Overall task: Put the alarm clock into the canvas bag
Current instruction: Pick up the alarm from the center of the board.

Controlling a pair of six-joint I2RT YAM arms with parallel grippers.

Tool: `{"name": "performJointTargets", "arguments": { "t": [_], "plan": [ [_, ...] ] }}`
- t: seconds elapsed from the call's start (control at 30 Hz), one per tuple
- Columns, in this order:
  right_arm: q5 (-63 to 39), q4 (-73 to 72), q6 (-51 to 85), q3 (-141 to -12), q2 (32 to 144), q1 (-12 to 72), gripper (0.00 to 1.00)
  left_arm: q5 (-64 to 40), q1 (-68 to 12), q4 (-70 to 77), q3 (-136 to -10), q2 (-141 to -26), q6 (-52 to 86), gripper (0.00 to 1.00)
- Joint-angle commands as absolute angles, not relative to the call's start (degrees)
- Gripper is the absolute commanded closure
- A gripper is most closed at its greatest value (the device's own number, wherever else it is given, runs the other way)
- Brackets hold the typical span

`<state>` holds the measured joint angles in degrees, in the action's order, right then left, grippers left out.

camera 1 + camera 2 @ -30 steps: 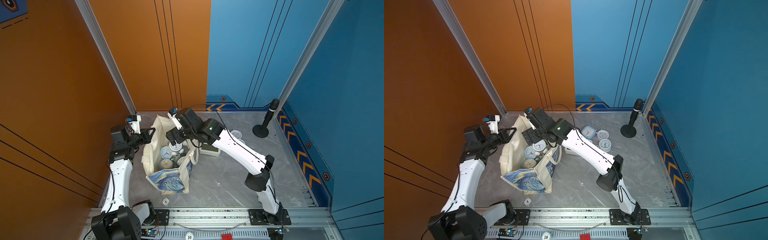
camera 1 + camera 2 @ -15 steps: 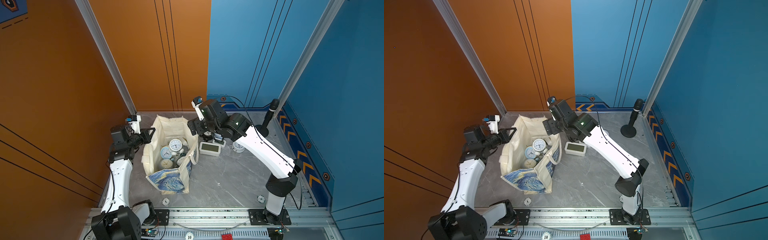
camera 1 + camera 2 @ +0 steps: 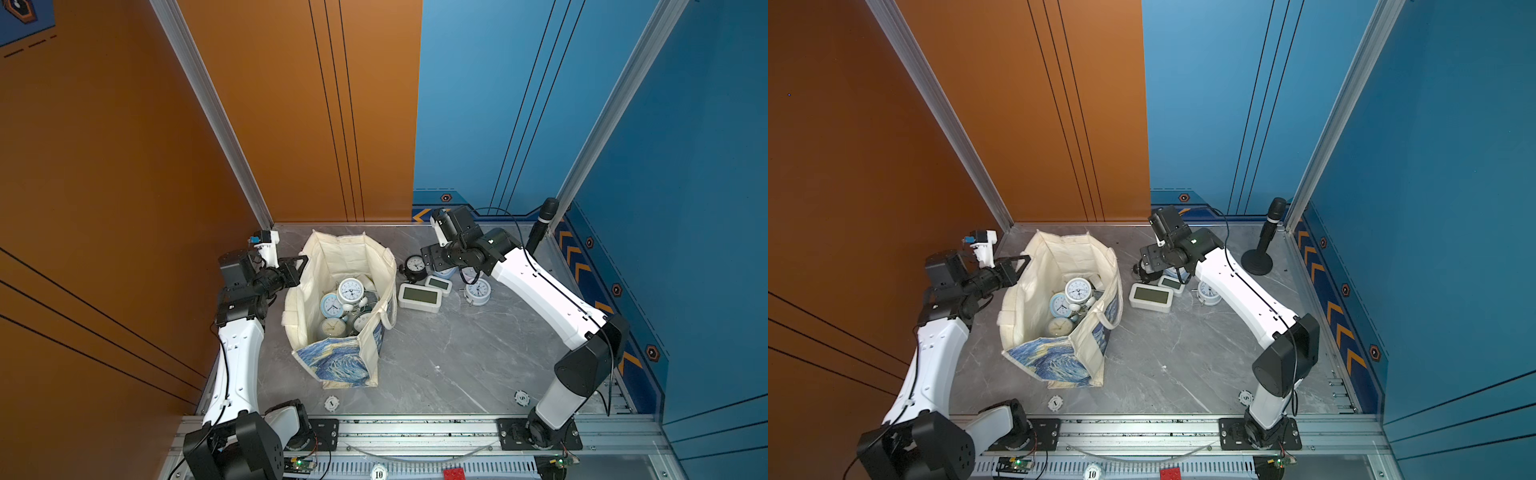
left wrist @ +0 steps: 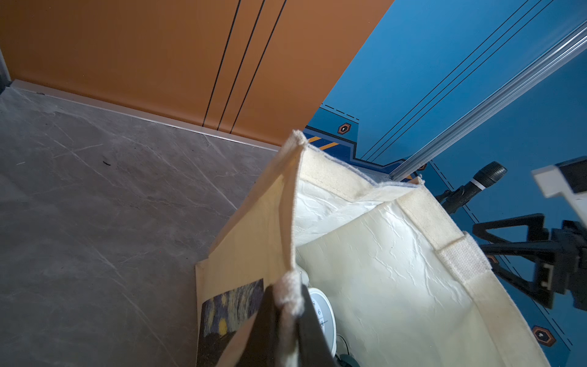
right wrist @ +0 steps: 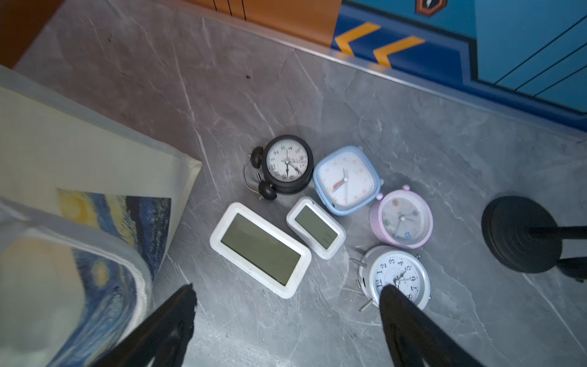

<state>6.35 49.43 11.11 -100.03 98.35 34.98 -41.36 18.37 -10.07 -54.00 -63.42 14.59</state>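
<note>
Canvas bag (image 3: 336, 365) stands open on the grey bench (image 3: 457, 353), with the starry-night print on its near end wall. Inside, faces up: cream round clock (image 3: 332, 328) nearest, pale blue clock (image 3: 331, 304) behind it, white twin-bell clock (image 3: 350, 291) on top. A dark clock (image 3: 362, 321) beside them is partly hidden.

Left gripper (image 4: 287, 317) is pressed together on the bag's left rim, toward the far end, pinching the cream hem.

Just right of the bag, six alarm clocks lie on the bench:
- Nearest: large white digital clock (image 5: 260, 249) and white round clock (image 5: 397, 276).
- Middle: small white digital clock (image 5: 316, 227) and pink round clock (image 5: 401, 219).
- Farthest: blue square clock (image 5: 346, 181) and black twin-bell clock (image 5: 287, 163).

Right gripper (image 5: 287, 292) is spread wide, holds nothing and hovers over this cluster.

Microphone stand (image 3: 540, 224) is upright at the far right corner.
</note>
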Motion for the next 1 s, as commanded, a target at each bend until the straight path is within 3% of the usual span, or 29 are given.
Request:
{"name": "performJointTargets", "arguments": {
  "t": [0.0,0.2,0.7,0.97],
  "plan": [
    [1.0,46.8,8.0,-95.7,98.0,34.4,0.08,-40.8,19.0,-8.0,-54.0,-63.1,14.6,1.00],
    [-3.7,44.4,4.7,-93.8,103.4,34.2,0.08,-41.0,18.9,-8.1,-54.0,-63.3,14.7,1.00],
    [-12.6,44.5,3.0,-106.0,122.9,34.1,0.05,-40.6,18.5,-8.1,-53.8,-63.1,14.5,1.00],
    [-13.1,46.4,2.7,-107.0,125.9,33.9,0.01,-40.7,18.2,-8.0,-53.8,-63.1,14.6,1.00]
  ]
}}
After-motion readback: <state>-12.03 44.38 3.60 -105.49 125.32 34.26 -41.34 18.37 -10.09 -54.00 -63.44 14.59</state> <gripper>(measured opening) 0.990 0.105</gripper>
